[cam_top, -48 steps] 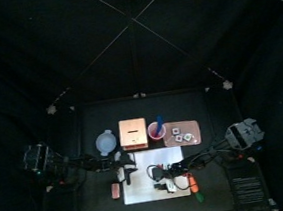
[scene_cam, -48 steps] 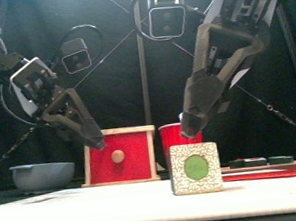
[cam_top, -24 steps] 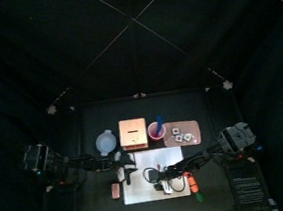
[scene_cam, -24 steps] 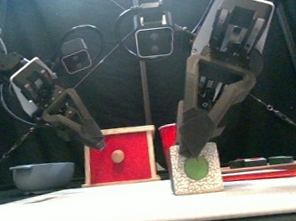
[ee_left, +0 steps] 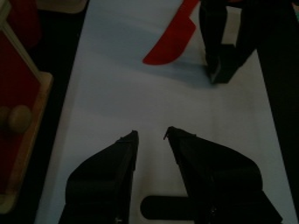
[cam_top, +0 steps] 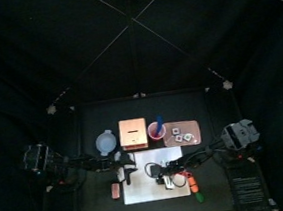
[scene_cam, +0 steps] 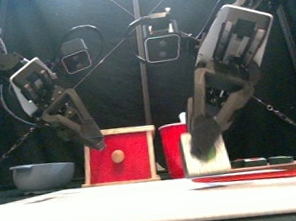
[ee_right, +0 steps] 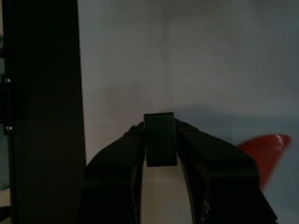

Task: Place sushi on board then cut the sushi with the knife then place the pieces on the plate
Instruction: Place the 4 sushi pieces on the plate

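Note:
My right gripper (scene_cam: 207, 148) is shut on one sushi piece (scene_cam: 208, 159), held edge-on just above the white cutting board (cam_top: 147, 190). In the right wrist view that piece (ee_right: 160, 138) is a dark block clamped between the jaws. The red toy knife (cam_top: 188, 182) lies flat on the board to the right of this gripper and also shows as the knife (ee_left: 176, 39) and the knife (ee_right: 271, 149). My left gripper (ee_left: 149, 136) hovers over the board's left part, slightly open and holding nothing. The pink tray (cam_top: 189, 136) at the back right carries sushi pieces.
Behind the board stand the wooden box (cam_top: 135, 134) with its red drawer front (scene_cam: 120, 157), the red cup (cam_top: 156, 130) and the blue-grey bowl (cam_top: 106, 141) at the back left. The two grippers hang close together over the board.
My right gripper came down onto the standing sushi piece and shut on it. The left arm has stayed still.

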{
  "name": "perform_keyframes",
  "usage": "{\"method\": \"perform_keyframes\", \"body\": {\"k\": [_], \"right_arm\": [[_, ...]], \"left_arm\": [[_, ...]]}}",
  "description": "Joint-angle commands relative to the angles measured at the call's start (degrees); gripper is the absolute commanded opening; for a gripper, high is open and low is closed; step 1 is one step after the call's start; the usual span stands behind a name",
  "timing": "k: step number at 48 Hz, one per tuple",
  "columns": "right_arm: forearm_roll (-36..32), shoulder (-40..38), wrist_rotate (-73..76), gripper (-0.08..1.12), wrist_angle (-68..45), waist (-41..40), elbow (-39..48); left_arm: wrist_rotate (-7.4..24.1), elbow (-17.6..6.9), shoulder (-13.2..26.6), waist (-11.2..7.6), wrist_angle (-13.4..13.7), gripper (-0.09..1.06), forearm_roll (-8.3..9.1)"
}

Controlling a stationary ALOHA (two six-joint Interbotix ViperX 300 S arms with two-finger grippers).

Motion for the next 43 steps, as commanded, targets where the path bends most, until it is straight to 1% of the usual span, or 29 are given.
{"method": "perform_keyframes", "body": {"k": [1, 15, 20, 26, 32, 36, 43], "right_arm": [[0.0, -8.5, 0.1, 0.60, 1.1, -4.1, 3.4], [-0.3, -25.1, -0.1, 0.60, 1.5, -18.4, 17.2], [-2.6, -29.1, -0.1, 0.60, 1.8, -25.5, 20.8], [-5.8, -30.8, -0.1, 0.60, 3.3, -33.9, 23.6], [-9.3, -30.2, -0.1, 0.60, 4.0, -40.8, 24.8], [-10.7, -29.0, -0.1, 0.60, 4.1, -43.4, 24.8], [-12.4, -25.7, -0.2, 0.61, 4.0, -45.7, 24.7]], "left_arm": [[0.1, -0.5, -0.3, 0.09, -0.2, 0.74, 0.00], [0.0, -0.4, -0.3, 0.09, -0.2, 0.74, 0.00], [0.1, -0.4, -0.3, 0.26, -0.2, 0.74, 0.00], [0.1, -0.6, -0.3, 0.53, -0.2, 0.74, 0.00], [0.1, -0.6, -0.3, 0.53, -0.2, 0.74, 0.00], [0.1, -0.6, -0.3, 0.53, -0.2, 0.74, 0.00], [0.0, -0.7, -0.3, 0.62, -0.2, 0.74, 0.00]]}}
